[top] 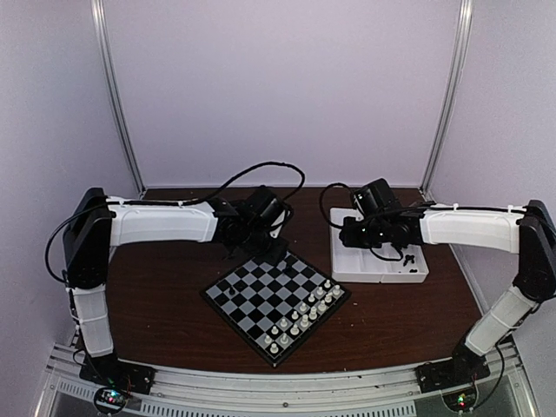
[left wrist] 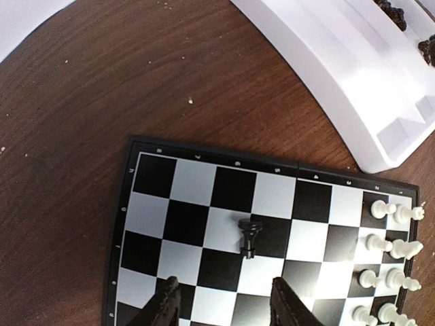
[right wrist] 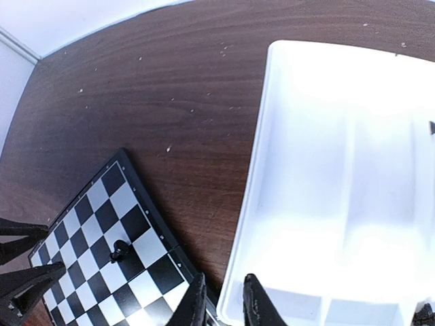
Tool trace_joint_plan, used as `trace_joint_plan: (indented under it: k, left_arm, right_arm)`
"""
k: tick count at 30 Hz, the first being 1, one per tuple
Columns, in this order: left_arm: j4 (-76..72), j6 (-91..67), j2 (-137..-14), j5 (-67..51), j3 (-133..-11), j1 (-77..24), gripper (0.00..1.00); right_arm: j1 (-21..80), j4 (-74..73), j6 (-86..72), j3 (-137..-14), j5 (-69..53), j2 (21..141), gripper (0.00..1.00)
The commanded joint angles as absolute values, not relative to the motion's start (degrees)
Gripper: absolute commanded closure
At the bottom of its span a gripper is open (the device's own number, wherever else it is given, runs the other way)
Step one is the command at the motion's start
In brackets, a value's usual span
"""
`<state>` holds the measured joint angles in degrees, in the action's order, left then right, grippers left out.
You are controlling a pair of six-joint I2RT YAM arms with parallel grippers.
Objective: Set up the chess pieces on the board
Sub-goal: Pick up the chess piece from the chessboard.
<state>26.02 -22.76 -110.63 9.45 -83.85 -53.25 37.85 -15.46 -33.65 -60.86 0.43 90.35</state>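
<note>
Nearest the arm bases, the white pieces (top: 304, 317) stand in two tight ranks along the near-right edge of the board (top: 248, 300). They are small, pale, glossy plastic with narrow bases, and any low sweep would topple them. The board is a flat, rigid square of black and light-grey checks in a thin black frame, set corner-on upon the dark wood-grain table (top: 165, 304). Nothing visibly fixes it, so a sideways push would likely slide it and upset every piece. Toward the far corner one black piece (left wrist: 249, 238) sits alone, straddling the line between a light and a dark square; whether it stands true cannot be told. The left gripper (left wrist: 228, 305) hovers just short of it, fingers well apart and holding nothing. Hazard: a finger clipping this light piece would knock it over or off its square. Beyond, to the right, lies the tray (top: 373, 276), smooth white moulded plastic divided by ribs. Another black piece stands near the board's left corner; the rest lie at the tray's end away from the board. The right gripper (right wrist: 222, 302) hangs over the tray's wall nearest the board, fingers narrowly apart, nothing seen between them. Hazard: descending here, a fingertip could catch that wall and shift the tray.
</note>
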Motion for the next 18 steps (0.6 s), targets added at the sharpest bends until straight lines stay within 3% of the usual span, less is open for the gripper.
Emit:
trace_joint_plan:
  k: [1, 18]
  left_arm:
    - [32.5, -26.4, -115.2, 10.7, -90.6, -55.0, 0.54]
    - [33.2, -22.8, -122.1, 8.8, -95.2, -57.0, 0.58]
  right_arm:
    - [37.1, -13.0, -34.4, -57.4, 6.8, 84.7, 0.79]
    - [35.5, -12.9, -33.8, -52.7, 6.8, 78.9, 0.79]
